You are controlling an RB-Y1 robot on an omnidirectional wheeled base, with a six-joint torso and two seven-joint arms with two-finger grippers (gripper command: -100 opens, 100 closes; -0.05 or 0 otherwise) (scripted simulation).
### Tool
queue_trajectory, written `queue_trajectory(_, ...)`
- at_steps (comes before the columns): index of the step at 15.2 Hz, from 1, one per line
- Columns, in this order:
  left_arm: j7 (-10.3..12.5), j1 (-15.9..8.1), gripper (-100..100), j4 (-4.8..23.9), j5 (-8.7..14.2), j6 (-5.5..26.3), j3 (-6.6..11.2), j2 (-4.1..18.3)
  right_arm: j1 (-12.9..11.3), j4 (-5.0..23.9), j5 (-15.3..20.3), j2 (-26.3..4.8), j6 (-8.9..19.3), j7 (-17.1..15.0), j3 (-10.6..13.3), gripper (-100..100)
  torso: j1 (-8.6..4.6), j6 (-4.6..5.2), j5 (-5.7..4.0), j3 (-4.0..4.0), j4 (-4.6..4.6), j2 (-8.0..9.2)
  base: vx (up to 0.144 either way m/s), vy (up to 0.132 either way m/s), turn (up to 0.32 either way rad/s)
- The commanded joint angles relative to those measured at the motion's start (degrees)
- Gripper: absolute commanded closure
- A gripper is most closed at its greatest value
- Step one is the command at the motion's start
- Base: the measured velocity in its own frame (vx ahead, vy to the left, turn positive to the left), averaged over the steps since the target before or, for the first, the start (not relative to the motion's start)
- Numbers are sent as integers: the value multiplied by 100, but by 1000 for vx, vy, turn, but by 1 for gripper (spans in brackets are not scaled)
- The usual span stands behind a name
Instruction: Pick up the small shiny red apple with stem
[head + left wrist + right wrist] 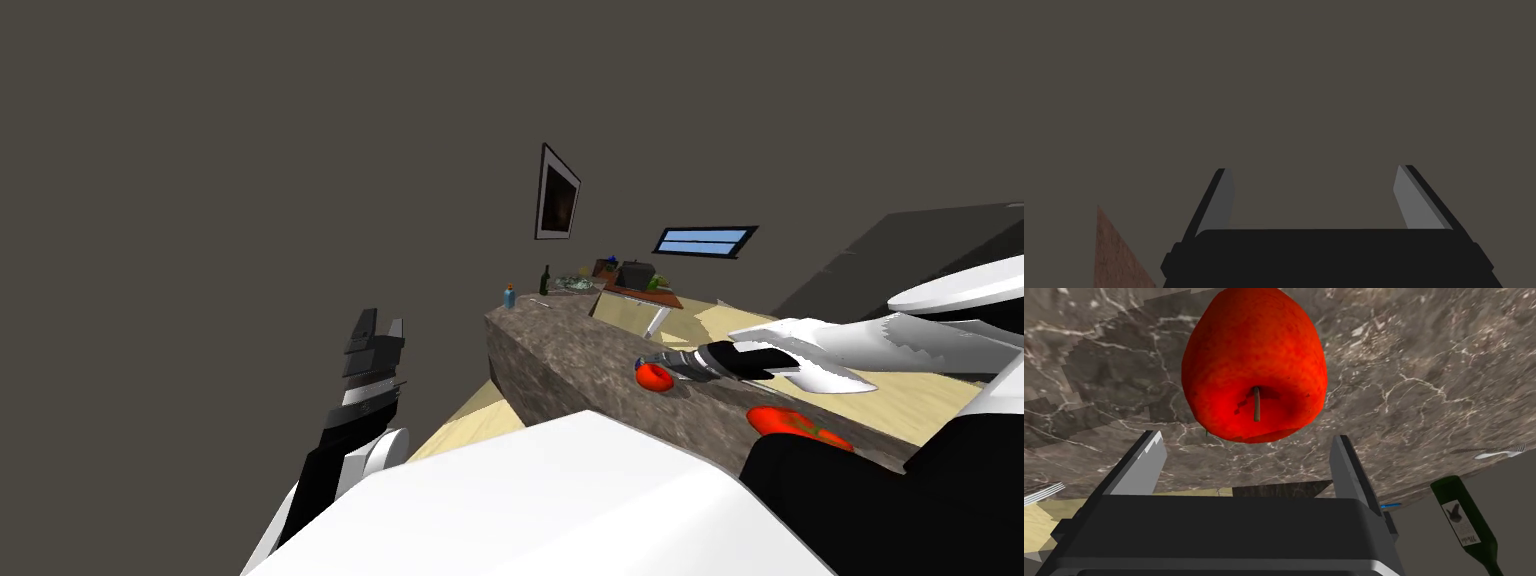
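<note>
A shiny red apple with a short brown stem lies on the dark marbled counter, its stem end turned toward my right hand. My right gripper is open, its fingertips just short of the apple's sides, one on each side. In the head view the apple sits on the counter at the tip of my right gripper. My left gripper is raised off the counter's end, and its wrist view shows the left gripper open with nothing between the fingers.
A second red fruit with a green top lies nearer me on the counter. A dark green bottle, a small blue bottle and a light utensil stand toward the counter's far end. A table with clutter is behind.
</note>
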Motion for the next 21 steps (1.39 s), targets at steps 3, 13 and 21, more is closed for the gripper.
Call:
queue_trajectory(3,0,0,0,0,0,0,0,0,411,-20,95,-241,24,-318,-24,-100,1,-2,0,1,0,1,-2,-21,151)
queue_trajectory(13,0,0,0,0,0,0,0,0,661,-128,185,-122,122,-356,105,-100,9,4,1,1,1,0,4,-10,88)
queue_trajectory(21,0,1,0,0,0,0,0,0,759,-113,341,227,228,-257,-2,100,-19,23,-22,1,-7,8,15,3,34)
